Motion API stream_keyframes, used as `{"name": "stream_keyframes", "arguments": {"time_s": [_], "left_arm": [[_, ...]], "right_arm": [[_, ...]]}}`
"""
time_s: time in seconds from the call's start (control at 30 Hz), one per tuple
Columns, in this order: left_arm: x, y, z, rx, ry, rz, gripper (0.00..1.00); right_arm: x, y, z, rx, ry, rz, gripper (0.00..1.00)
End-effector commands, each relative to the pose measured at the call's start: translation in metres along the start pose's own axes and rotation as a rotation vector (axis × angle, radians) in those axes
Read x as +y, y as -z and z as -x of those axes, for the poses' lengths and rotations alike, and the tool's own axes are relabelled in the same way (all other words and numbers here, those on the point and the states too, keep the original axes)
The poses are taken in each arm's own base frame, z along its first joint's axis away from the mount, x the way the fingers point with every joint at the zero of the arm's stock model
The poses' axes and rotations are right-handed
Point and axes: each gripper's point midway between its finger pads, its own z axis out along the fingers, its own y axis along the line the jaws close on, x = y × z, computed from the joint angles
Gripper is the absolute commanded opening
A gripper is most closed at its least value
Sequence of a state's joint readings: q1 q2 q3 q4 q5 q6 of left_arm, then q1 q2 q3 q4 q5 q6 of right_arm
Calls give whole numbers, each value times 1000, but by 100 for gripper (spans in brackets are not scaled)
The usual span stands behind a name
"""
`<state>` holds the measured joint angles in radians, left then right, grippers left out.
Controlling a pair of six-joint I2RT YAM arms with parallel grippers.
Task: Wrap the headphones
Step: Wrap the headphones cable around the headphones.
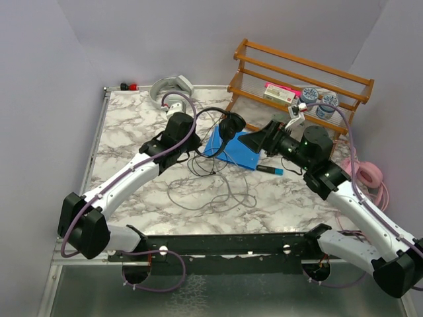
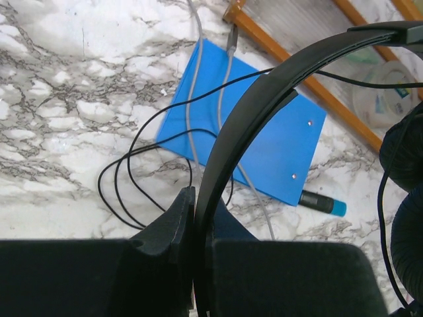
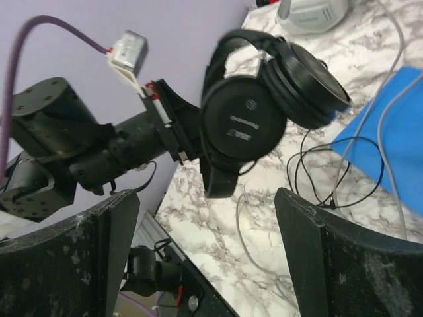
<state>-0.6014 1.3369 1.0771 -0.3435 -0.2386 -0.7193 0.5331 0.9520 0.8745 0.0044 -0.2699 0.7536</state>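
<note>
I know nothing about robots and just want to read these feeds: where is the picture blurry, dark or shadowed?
Top external view: even, soft light, sharp throughout, faint shadows on the marble table. Left wrist view: the left end effector is a dark, detail-less mass, the blue board crisp. Right wrist view: the black headphones look slightly blurred at the band.
</note>
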Motion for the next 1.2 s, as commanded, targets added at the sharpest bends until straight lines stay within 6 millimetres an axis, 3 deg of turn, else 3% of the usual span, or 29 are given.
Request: {"name": "stream_keyframes", "arguments": {"time_s": [0.0, 0.33, 0.53, 0.83, 0.97, 1.17], "left_arm": [[-21, 13, 38, -134, 58, -74, 0], [-28, 16, 28, -87, 14, -127, 0], [-35, 22, 19, -37, -63, -188, 0], [-35, 25, -3, 52, -187, -247, 0], [-39, 27, -13, 93, -229, -290, 0], [-44, 26, -21, 129, -260, -329, 0]], "right_arm": [[-9, -14, -14, 21, -174, -11, 95], [-2, -44, -7, -7, -237, 85, 100], [-10, -58, -1, -19, -225, 48, 100], [-8, -65, 8, -29, -169, 39, 100], [-17, -66, 10, -31, -156, -10, 100], [-11, -70, 8, -5, -157, 28, 100]]}}
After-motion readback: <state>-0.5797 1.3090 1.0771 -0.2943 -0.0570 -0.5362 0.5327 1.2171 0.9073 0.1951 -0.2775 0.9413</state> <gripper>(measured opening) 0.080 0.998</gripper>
